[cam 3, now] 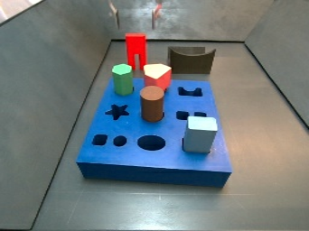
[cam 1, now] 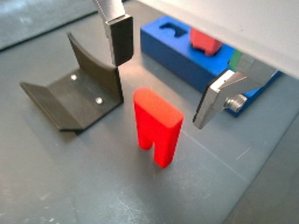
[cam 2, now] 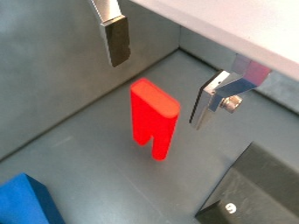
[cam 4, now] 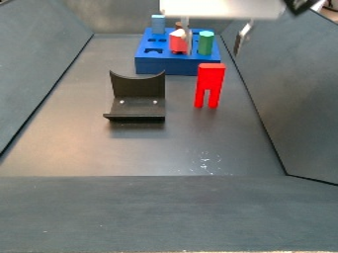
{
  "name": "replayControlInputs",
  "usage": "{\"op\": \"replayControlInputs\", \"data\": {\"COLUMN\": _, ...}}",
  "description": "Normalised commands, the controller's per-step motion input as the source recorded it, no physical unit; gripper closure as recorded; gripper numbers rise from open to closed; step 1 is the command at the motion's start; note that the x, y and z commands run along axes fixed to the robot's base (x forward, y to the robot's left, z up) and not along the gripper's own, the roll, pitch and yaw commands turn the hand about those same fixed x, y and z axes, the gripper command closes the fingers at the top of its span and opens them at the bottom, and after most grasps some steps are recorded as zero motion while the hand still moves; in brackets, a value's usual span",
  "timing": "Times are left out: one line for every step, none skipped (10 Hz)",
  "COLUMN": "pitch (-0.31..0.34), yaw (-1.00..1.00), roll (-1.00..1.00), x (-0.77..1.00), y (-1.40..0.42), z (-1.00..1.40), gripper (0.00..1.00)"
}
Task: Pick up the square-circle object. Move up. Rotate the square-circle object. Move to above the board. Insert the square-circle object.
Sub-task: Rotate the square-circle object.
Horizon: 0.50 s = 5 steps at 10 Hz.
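The square-circle object (cam 4: 211, 84) is a tall bright red peg. It stands upright on the grey floor on its two prongs, square block on top, beside the fixture and a short way from the board's end. It shows in both wrist views (cam 1: 158, 127) (cam 2: 152, 118) and in a side view (cam 3: 135, 50). My gripper (cam 1: 162, 92) (cam 2: 158, 93) is open and empty, above the peg, with one silver finger on each side of its top and no contact. It sits at the top edge in both side views (cam 3: 136, 18) (cam 4: 201, 32). The blue board (cam 3: 169, 162) (cam 4: 153, 65) lies flat on the floor.
The dark fixture (cam 4: 136, 96) (cam 1: 76, 87) stands beside the peg. In the board stand a green peg (cam 3: 122, 78), a short red peg with a pale top (cam 3: 157, 74), a brown cylinder (cam 3: 151, 102) and a pale grey cube (cam 3: 201, 133). Grey walls enclose the floor.
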Motion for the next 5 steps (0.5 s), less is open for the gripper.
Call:
{"op": "replayControlInputs", "data": {"pitch": 0.005, "yaw": 1.0, "roll": 0.0, "x": 0.0, "y": 0.0, "z": 0.0, "gripper": 0.0}}
{"op": "replayControlInputs", "data": {"pitch": 0.005, "yaw": 1.0, "roll": 0.0, "x": 0.02, "y": 0.0, "z": -0.13, "gripper": 0.0}}
{"op": "replayControlInputs", "data": {"pitch": 0.004, "yaw": 1.0, "roll": 0.0, "x": 0.04, "y": 0.0, "z": -0.1, "gripper": 0.0}}
{"op": "replayControlInputs", "data": {"pitch": 0.003, "yaw": 1.0, "roll": 0.0, "x": 0.04, "y": 0.0, "z": -0.07, "gripper": 0.0}}
{"op": "replayControlInputs", "data": {"pitch": 0.003, "yaw": 1.0, "roll": 0.0, "x": 0.04, "y": 0.0, "z": -0.05, "gripper": 0.0}}
